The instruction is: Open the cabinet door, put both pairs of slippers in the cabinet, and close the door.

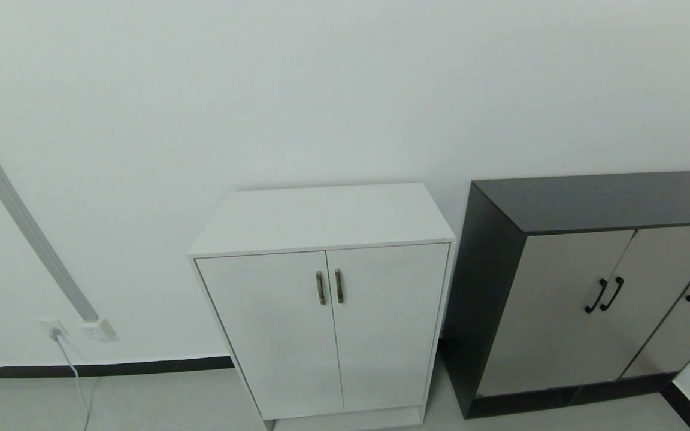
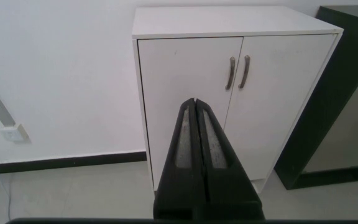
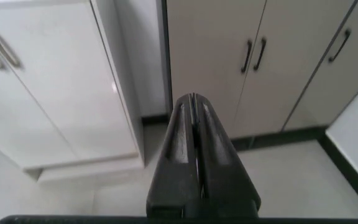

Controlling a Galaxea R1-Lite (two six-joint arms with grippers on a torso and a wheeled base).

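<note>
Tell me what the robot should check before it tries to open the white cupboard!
1. White cabinet fully shut, ready to be opened: ok.
2. Handles free, with nothing hanging on them: ok.
3. Left gripper empty: ok, it is shut on nothing.
4. Left gripper open enough to take a handle: not ok, it is shut.
5. Left gripper close to the handles: not ok, it is well apart from the white cabinet.
6. Right gripper empty: ok, it is shut on nothing too.
7. Which cabinet is meant: cannot tell, a dark cabinet stands right beside the white one.
</note>
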